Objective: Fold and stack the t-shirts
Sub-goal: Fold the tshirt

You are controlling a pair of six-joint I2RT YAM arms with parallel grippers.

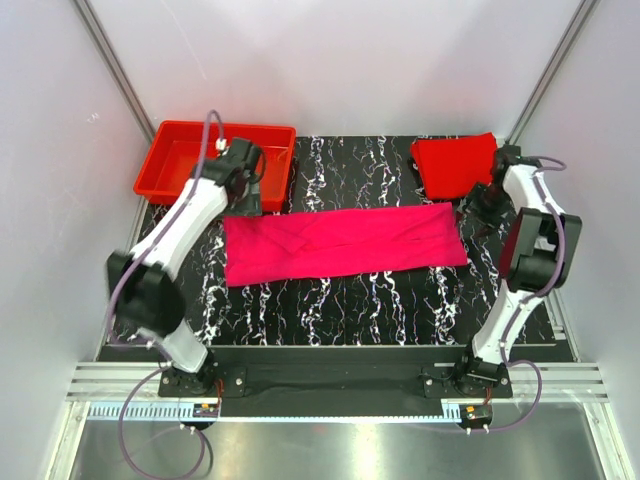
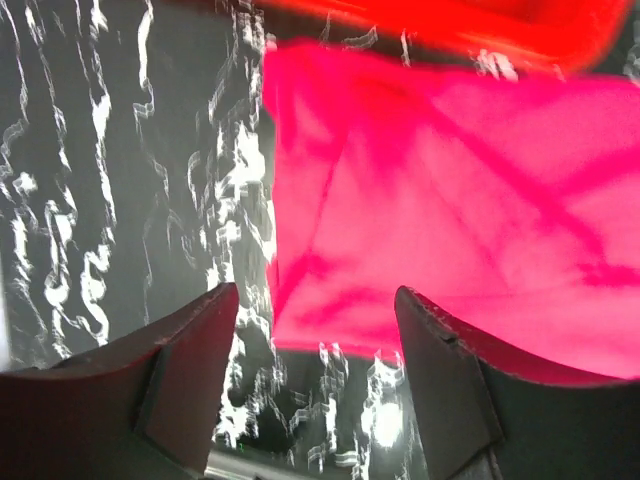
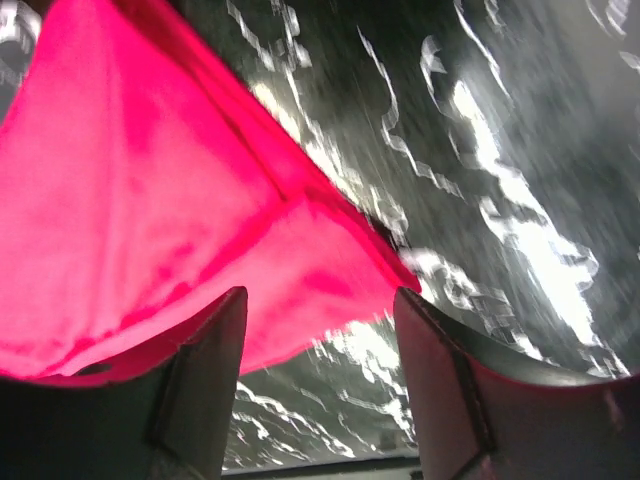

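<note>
The magenta-pink t-shirt (image 1: 345, 243) lies flat as a long folded strip across the middle of the black marbled table. The pure red t-shirt (image 1: 455, 163) lies folded at the back right. My left gripper (image 1: 247, 203) is open and empty over the strip's far left corner; the pink cloth (image 2: 450, 210) fills the left wrist view beyond the fingers. My right gripper (image 1: 478, 214) is open and empty over the strip's far right corner, with the pink cloth (image 3: 150, 200) ahead of the fingers in the right wrist view.
A rigid red plastic tray (image 1: 172, 160) stands at the back left, just behind the left gripper; its edge shows in the left wrist view (image 2: 450, 20). Metal frame posts and white walls bound the table. A metal rail runs along the near edge.
</note>
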